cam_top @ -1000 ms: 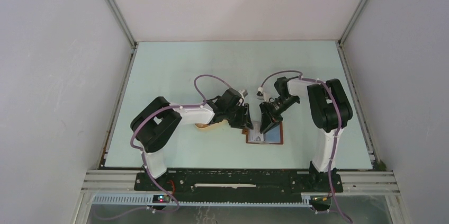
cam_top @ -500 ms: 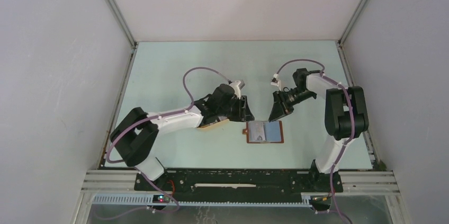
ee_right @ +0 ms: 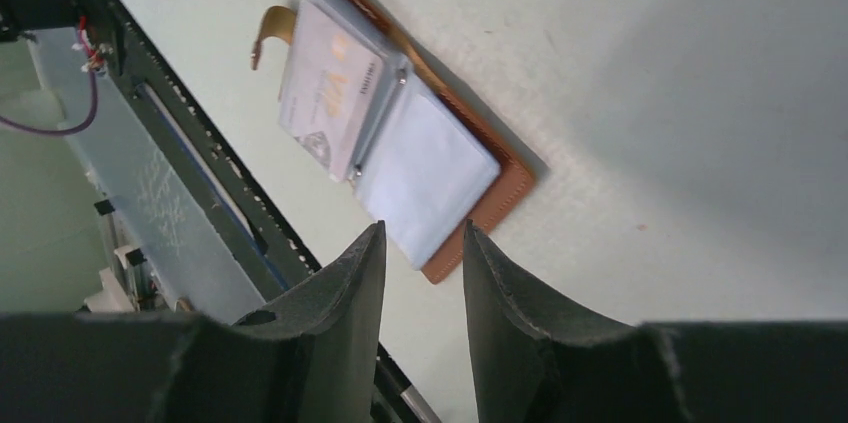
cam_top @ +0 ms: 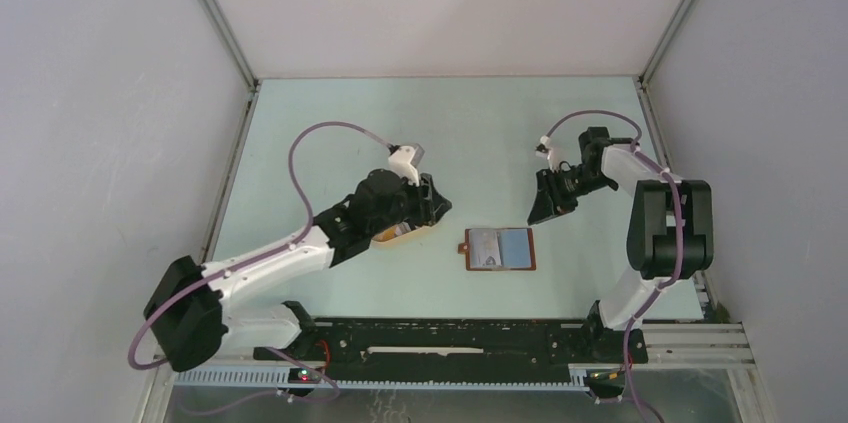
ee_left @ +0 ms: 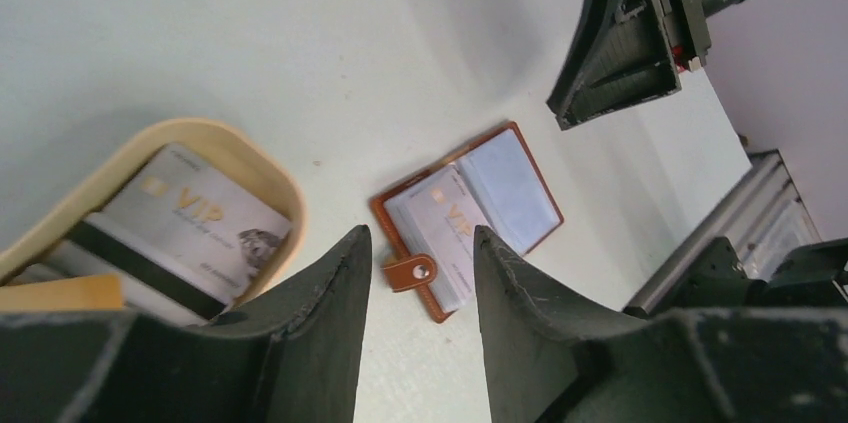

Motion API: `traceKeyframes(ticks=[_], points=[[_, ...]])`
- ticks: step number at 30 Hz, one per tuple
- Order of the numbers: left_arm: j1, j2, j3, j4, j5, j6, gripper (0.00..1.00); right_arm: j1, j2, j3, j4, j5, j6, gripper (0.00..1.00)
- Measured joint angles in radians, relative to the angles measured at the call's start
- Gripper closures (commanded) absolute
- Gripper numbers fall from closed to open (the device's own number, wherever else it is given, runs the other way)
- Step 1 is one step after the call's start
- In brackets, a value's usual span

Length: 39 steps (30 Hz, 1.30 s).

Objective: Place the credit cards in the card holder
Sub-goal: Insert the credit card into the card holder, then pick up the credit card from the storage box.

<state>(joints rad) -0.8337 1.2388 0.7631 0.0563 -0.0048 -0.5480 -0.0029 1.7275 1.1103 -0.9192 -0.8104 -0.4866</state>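
Left jaws are spread, nothing between them, hanging above the surface (cam_top: 480,133) and clear of everything. Right under them, off to their left side, sits the tray (ee_left: 215,133). Cards (ee_left: 190,218) are stacked inside it, a whitish one marked VIP on top, a dark stripe and a tan-orange edge showing beneath. None of them touches the jaws.

Ahead of the left jaws, framed in the gap between the two tips, there's the holder (ee_left: 470,218). It lies flat on the surface, opened out, well apart from the tray. Its strap (ee_left: 410,271) with the snap points back toward these jaws. The pocket on the strap side has a pale card showing through it. The other pocket shows only plain grey.

Over to the right jaws: parted too, gripping nothing, tips pointing down but off the surface. From the top view the holder (cam_top: 499,249) lies just to their near-left, not beneath them. The wrist view confirms it, with the holder (ee_right: 400,133) beyond the tips, untouched, strap (ee_right: 270,28) at its far end.

The holder lies between the two sets of jaws, neither in contact with it.
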Motion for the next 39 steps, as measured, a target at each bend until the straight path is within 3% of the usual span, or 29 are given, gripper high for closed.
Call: traceKeyframes(ticks=[4,7,10,11,17,25,33,39], points=[[0.0,-0.117,-0.065,0.005,-0.095,0.029,0.48,-0.021,-0.005,-0.019,0.019,0.047,0.006,0.57],[0.0,-0.224,-0.119,0.006,-0.171,0.045,0.28,-0.024,-0.005,-0.025,0.026,0.076,0.013,0.57],[0.002,-0.339,-0.18,0.016,-0.257,0.05,0.02,-0.024,-0.005,-0.025,0.029,0.091,0.017,0.56],[0.003,-0.376,-0.203,0.022,-0.284,0.049,0.0,-0.024,-0.005,-0.026,0.03,0.097,0.017,0.56],[0.023,-0.542,-0.359,0.06,-0.369,0.005,0.0,-0.02,-0.002,-0.032,0.03,0.115,0.017,0.56],[0.06,-0.604,-0.479,0.109,-0.378,-0.098,0.0,-0.007,0.006,-0.032,0.033,0.123,0.017,0.56],[0.117,-0.501,-0.486,0.112,-0.334,-0.171,0.02,-0.006,0.008,-0.032,0.035,0.122,0.017,0.56],[0.129,-0.37,-0.362,-0.088,-0.33,-0.155,0.07,-0.004,0.008,-0.032,0.039,0.119,0.017,0.56]])
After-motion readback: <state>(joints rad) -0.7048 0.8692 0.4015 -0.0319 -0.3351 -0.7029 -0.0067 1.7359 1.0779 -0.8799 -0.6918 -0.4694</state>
